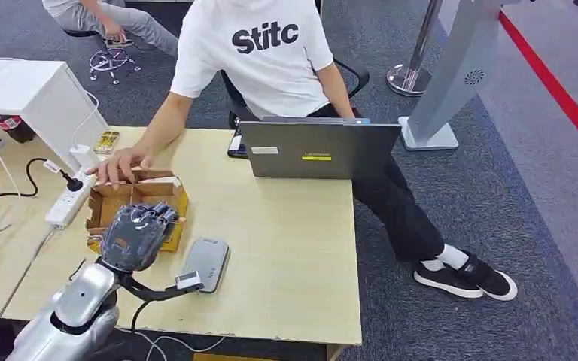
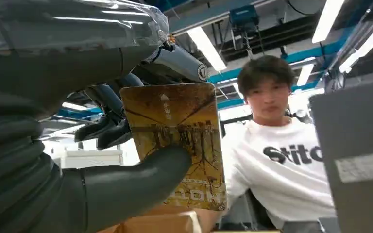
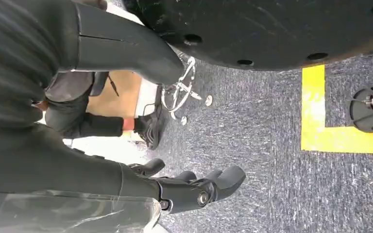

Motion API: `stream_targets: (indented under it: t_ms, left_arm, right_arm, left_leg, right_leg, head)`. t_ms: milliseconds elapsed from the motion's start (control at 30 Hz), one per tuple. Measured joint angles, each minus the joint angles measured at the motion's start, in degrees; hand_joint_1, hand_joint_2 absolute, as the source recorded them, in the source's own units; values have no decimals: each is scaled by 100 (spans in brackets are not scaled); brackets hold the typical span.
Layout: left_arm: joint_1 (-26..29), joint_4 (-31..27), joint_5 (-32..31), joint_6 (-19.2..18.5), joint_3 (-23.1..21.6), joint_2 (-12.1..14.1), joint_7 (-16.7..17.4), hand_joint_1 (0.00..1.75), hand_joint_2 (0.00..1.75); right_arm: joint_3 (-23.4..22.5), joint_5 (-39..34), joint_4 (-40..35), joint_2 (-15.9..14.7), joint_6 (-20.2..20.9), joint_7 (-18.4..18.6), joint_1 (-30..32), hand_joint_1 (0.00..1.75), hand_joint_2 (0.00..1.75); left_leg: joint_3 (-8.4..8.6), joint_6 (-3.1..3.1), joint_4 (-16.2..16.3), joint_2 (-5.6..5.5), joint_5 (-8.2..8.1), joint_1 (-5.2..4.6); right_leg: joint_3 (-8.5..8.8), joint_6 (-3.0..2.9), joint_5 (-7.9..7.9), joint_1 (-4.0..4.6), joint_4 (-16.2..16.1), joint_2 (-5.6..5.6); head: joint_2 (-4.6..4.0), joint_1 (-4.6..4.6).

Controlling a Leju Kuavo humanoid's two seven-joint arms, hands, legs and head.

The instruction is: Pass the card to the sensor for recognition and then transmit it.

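In the left wrist view my left hand (image 2: pixel 102 160) pinches a brown and yellow card (image 2: pixel 184 131) between the thumb and the darker fingers behind it. Seen from the head, that left hand (image 1: pixel 137 235) hovers over a small cardboard box (image 1: pixel 107 201) on the wooden table, and the card is hidden under the hand. The grey flat sensor (image 1: pixel 206 263) lies on the table just right of the hand. My right hand (image 3: pixel 175 189) hangs over grey carpet with its fingers apart and nothing in them.
A person in a white T-shirt (image 1: pixel 263 53) sits behind the table with one hand (image 1: pixel 119 165) on the box's far edge. A grey laptop (image 1: pixel 320 149) stands at the back. A white power strip (image 1: pixel 68 201) lies left of the box.
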Motion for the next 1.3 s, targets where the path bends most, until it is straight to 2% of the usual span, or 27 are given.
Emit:
stream_targets:
  t_ms: [467, 567, 1000, 1233, 1300]
  left_arm:
    - [-225, 761, -218, -160, -893, -341, 70, 175, 175]
    - [-272, 916, -221, -343, -1022, -382, 133, 175, 175]
    - [-456, 1443, -166, -745, -1246, -470, 241, 175, 175]
    - [-578, 1530, 28, -767, -1246, -483, 308, 175, 175]
    - [-606, 1530, 196, -658, -1229, -468, 343, 175, 175]
  right_arm:
    - [83, 0, 0, 0, 0, 7, -1, 0, 175]
    - [98, -2, 0, 0, 2, 7, -1, 0, 175]
    - [120, -20, 0, -2, 0, 7, -2, 0, 175]
    - [164, -37, 0, -2, 2, 7, -2, 0, 175]
    - [168, -44, 0, -2, 0, 9, -2, 0, 175]
  left_leg:
    - [-1, 0, 0, -1, 0, 0]
    - [-1, 0, 0, -1, 0, 0]
    - [1, 0, 0, -1, 0, 0]
    - [1, -1, 0, -2, 8, 0]
    - [1, 2, 0, -2, 11, 0]
  right_leg:
    - [-1, 0, 0, 0, 0, -1]
    - [0, 0, 0, 0, 0, -1]
    - [3, 0, 0, 0, 1, -2]
    - [3, 0, 5, 0, 2, -3]
    - [1, 0, 6, 0, 3, -3]
  head:
    - [0, 0]
    - [0, 0]
    - [0, 0]
    - [0, 0]
    - [0, 0]
